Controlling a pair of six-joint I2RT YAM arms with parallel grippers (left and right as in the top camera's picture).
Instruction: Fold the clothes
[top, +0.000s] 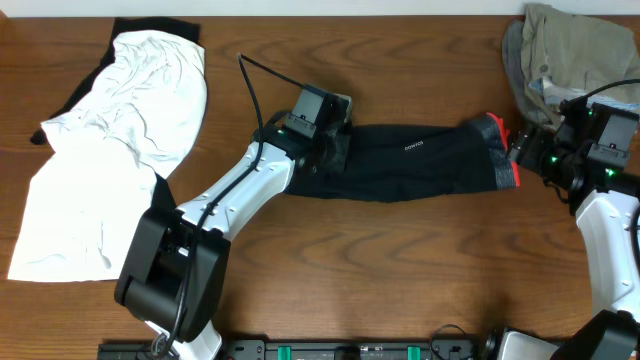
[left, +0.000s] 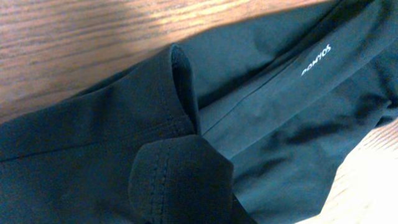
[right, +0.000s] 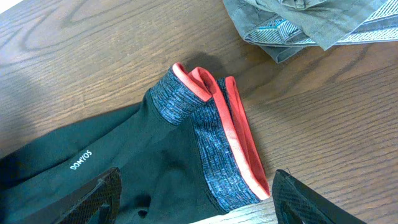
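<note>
Black pants (top: 420, 160) lie stretched across the middle of the table. Their grey waistband with red trim (top: 497, 150) is at the right end. My left gripper (top: 335, 140) sits on the left end, at the leg cuffs. In the left wrist view a cuff of the pants (left: 174, 180) bunches up over the jaws and hides the fingers, which look shut on it. My right gripper (right: 193, 199) is open, just to the right of the waistband (right: 217, 143), well above the table. It also shows in the overhead view (top: 520, 150).
A crumpled white garment (top: 110, 150) lies at the far left, over a black one (top: 150, 25). A khaki garment (top: 570, 50) is piled at the back right, close to the right arm, and shows in the right wrist view (right: 298, 25).
</note>
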